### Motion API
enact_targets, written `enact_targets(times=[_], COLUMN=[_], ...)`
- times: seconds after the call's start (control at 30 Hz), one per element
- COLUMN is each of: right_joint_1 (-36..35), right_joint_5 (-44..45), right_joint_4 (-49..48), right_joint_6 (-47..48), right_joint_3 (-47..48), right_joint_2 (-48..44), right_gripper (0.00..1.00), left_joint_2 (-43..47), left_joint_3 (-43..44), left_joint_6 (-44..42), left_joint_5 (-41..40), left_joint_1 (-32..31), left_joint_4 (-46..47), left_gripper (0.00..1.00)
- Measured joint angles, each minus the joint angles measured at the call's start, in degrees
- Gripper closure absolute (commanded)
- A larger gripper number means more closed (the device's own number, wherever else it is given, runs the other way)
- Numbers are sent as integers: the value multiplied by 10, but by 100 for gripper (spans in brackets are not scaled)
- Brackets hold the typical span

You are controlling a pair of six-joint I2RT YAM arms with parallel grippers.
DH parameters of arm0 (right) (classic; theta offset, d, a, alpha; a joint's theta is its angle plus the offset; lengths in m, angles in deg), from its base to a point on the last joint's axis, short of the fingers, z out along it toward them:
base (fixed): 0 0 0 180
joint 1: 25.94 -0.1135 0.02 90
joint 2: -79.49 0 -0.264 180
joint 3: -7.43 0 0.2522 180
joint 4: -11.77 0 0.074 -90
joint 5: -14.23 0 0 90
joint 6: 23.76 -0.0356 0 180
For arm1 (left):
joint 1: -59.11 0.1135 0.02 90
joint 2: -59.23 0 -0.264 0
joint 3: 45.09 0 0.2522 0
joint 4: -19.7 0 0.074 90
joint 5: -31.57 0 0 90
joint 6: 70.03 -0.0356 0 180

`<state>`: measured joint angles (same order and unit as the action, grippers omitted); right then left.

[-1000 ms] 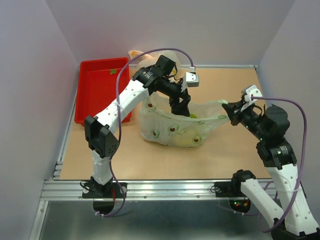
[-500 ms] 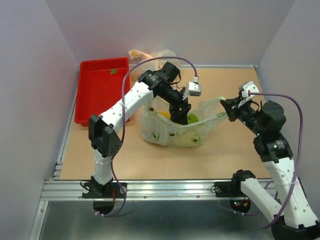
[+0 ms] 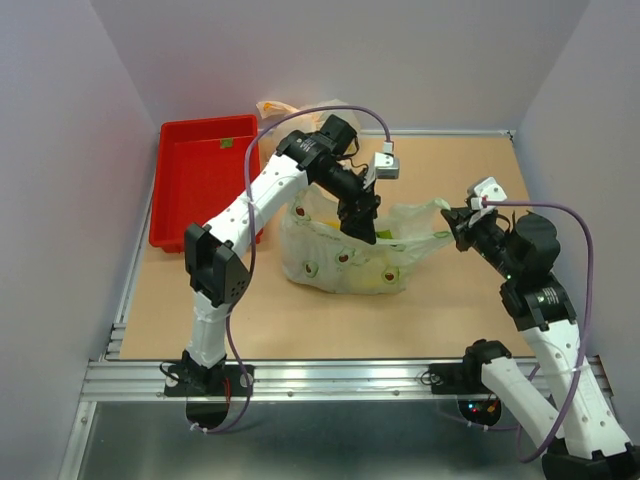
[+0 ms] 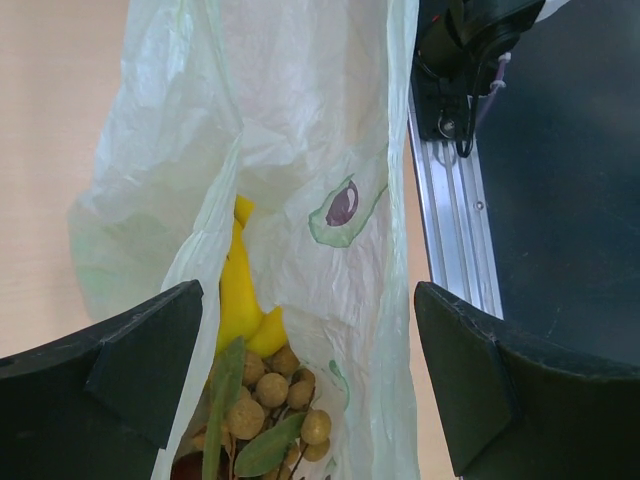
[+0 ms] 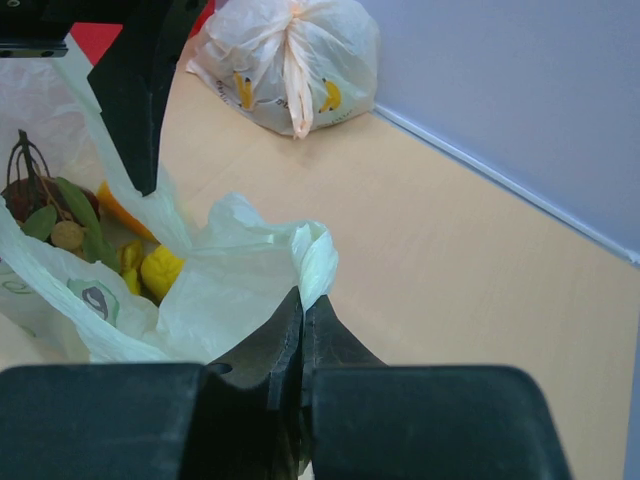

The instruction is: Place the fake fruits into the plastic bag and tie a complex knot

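The pale-green plastic bag (image 3: 345, 262) lies mid-table with its mouth held open. My left gripper (image 3: 358, 218) hangs open over that mouth; in the left wrist view (image 4: 308, 300) a bag wall (image 4: 330, 150) runs loosely between its spread jaws. A yellow banana (image 4: 240, 290) and the brown berries (image 4: 270, 395) lie inside below. My right gripper (image 3: 455, 225) is shut on the bag's twisted right handle end (image 5: 318, 255). In the right wrist view the berries (image 5: 40, 205), a banana (image 5: 160, 270) and the orange mango (image 5: 115, 198) show inside the bag. No knot shows on this bag.
A red tray (image 3: 200, 180) stands at the back left. The orange knotted bag (image 3: 280, 108) lies behind the left arm, also in the right wrist view (image 5: 290, 60). Side walls close in the table. The aluminium rail (image 3: 330, 375) runs along the near edge.
My left gripper dipped lower into the bag mouth, then rose a little. My right gripper shifted slightly left, still holding the handle end.
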<state>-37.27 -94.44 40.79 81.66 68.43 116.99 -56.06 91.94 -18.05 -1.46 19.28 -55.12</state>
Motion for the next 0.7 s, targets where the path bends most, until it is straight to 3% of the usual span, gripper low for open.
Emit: enact_targets(times=[0.23, 0.37, 0.47, 0.7], right_joint_1=[0, 0, 0, 0], right_joint_5=[19, 24, 24, 24], right_joint_4=[-34, -43, -45, -55], right_joint_6=[0, -2, -3, -6], right_joint_3=[-2, -2, -2, -13], right_joint_2=[24, 35, 33, 19], right_gripper=[100, 100, 100, 99], left_joint_2=[-3, 8, 46, 246], left_joint_3=[-25, -80, -153, -342], left_joint_6=[2, 20, 37, 34], left_joint_5=[8, -14, -60, -160], left_joint_1=[2, 2, 1, -3], left_joint_4=[-3, 44, 126, 350], left_gripper=[1, 1, 1, 1])
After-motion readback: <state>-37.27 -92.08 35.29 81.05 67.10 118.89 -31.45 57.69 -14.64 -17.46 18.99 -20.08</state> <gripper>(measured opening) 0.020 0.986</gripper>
